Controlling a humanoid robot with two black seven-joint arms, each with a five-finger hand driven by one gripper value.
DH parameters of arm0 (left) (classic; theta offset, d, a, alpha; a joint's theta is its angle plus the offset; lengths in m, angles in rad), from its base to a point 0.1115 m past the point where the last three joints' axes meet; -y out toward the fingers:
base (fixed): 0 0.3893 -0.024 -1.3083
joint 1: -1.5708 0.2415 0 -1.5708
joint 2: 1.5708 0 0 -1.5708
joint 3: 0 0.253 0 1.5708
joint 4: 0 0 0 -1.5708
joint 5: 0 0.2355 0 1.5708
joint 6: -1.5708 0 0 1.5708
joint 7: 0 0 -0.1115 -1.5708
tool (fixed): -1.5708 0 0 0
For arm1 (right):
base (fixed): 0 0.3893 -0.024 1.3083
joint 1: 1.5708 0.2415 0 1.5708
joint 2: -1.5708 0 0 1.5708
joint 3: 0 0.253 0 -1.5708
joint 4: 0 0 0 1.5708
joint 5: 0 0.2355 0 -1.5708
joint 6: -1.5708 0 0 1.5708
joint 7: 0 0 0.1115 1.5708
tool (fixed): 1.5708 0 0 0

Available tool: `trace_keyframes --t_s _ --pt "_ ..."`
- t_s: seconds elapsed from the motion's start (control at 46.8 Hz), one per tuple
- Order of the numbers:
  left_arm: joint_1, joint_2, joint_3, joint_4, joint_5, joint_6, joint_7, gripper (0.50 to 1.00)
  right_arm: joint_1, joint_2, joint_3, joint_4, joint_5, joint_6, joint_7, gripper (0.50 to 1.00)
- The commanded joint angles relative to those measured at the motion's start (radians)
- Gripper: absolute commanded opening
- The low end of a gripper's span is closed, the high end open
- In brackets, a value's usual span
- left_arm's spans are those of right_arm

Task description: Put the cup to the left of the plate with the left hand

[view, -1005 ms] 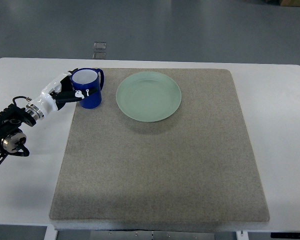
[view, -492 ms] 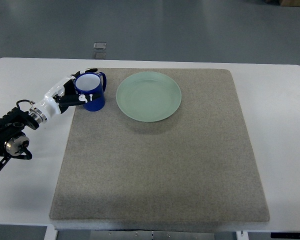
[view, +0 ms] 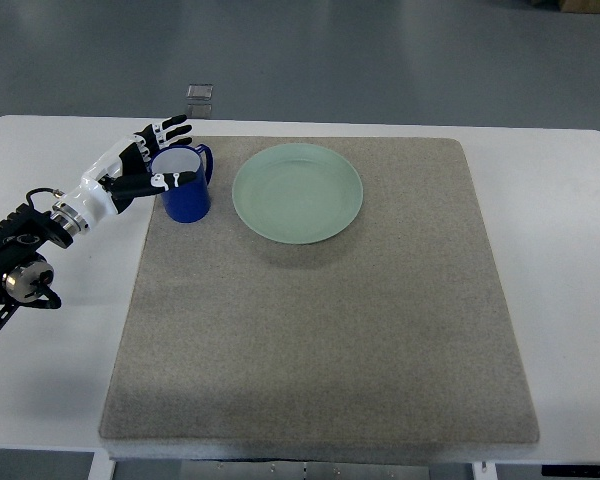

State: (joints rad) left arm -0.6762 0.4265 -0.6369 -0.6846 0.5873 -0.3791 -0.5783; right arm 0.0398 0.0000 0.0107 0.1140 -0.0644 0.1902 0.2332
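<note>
- Looking down on the white tabletop (view: pixel 560 300), I see the left arm come in from the left edge, its dark joints low by the edge and the white forearm slanting up to the right.
- The left hand (view: pixel 145 160) sits at the far-left corner of the mat (view: pixel 320 330), just beside the cup (view: pixel 185 185).
- Its fingers (view: pixel 170 128) are spread out and hold nothing; the upper ones fan past the far side of the cup's rim, and the thumb tip lies by the near side of the rim. I cannot tell whether it touches.
- The cup is blue with a white inside, standing upright on the mat, handle toward the far right.
- The plate (view: pixel 297 192), pale green and round, lies flat on the mat to the right of the cup, near it but apart.
- A small clear block (view: pixel 200 92) stands on the floor beyond the tabletop's far edge, above the cup in the picture.
- I see nothing of the right arm.
</note>
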Motion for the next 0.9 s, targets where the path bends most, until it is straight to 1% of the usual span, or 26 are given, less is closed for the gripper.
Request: trace_keyframes --t_s 0.0,0.064,0.128,0.321,0.47,0.62,0.663,0.812,0.876 --pt "0.000 0.027 -0.017 -0.030 0.000 0.000 0.000 0.966 0.000 0.000 0.000 0.000 0.000 0.000 0.000 0.932" --pt "0.000 0.054 -0.024 -0.059 0.000 0.000 0.000 0.969 0.000 0.000 0.000 0.000 0.000 0.000 0.000 0.932" --pt "-0.002 0.069 -0.041 -0.078 -0.001 0.000 0.000 0.984 0.000 0.000 0.000 0.001 0.000 0.000 0.000 0.932" --pt "-0.022 0.070 -0.170 -0.082 -0.055 -0.003 0.005 0.986 0.000 0.000 0.000 0.001 0.000 0.000 0.000 0.932" --pt "-0.098 0.070 -0.201 -0.089 -0.142 -0.012 0.015 0.984 0.000 0.000 0.000 0.000 0.000 0.000 0.000 0.932" --pt "-0.158 0.061 -0.201 -0.087 -0.241 0.003 0.028 0.979 0.000 0.000 0.000 0.001 0.000 0.000 0.000 0.932" --pt "-0.169 0.058 -0.201 -0.089 -0.260 0.012 0.037 0.975 0.000 0.000 0.000 0.000 0.000 0.000 0.000 0.932" --pt "-0.197 0.020 -0.201 -0.086 -0.320 0.086 0.090 0.971 0.000 0.000 0.000 0.000 0.000 0.000 0.000 0.932" --pt "-0.206 0.008 -0.201 -0.084 -0.334 0.108 0.101 0.971 0.000 0.000 0.000 0.000 0.000 0.000 0.000 0.932"
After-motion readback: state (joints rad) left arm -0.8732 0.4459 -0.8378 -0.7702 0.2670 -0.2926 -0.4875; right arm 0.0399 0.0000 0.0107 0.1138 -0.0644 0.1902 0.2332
